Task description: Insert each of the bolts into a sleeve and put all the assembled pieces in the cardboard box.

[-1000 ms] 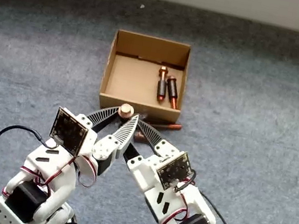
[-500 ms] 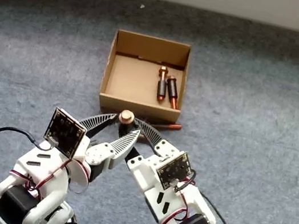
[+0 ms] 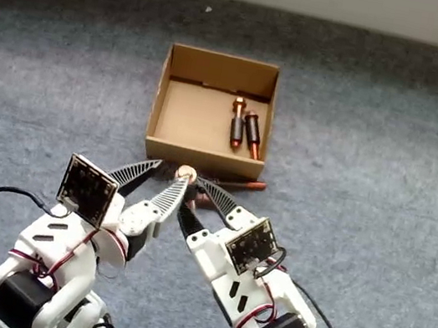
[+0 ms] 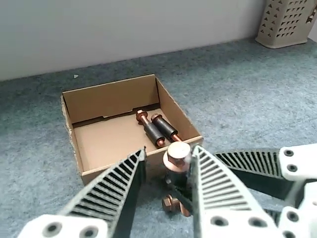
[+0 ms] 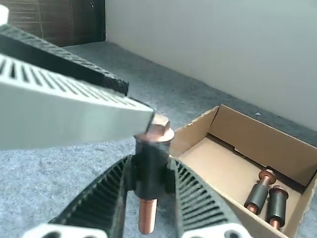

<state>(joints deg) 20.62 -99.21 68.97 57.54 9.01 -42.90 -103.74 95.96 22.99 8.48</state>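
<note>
My right gripper (image 5: 150, 167) is shut on a black sleeve (image 5: 151, 158) held upright, with a copper bolt (image 5: 157, 130) through it; the bolt's tip sticks out below. In the high view this piece (image 3: 185, 175) stands just in front of the cardboard box (image 3: 160, 94). My left gripper (image 4: 168, 151) is open, its fingers on either side of the bolt head (image 4: 177, 153), the right finger (image 4: 213, 188) close to it. Two assembled pieces (image 3: 242, 127) lie in the box's right side.
A loose copper bolt (image 3: 242, 184) lies on the grey carpet against the box's front wall, and another copper part (image 4: 171, 203) lies on the carpet under the grippers. A perforated beige container (image 4: 290, 20) stands far off by the wall.
My left gripper, partly open around the bolt head a second ago, has opened wider and drawn back a little toward its arm. The right gripper has kept the sleeve and bolt nearly still.
</note>
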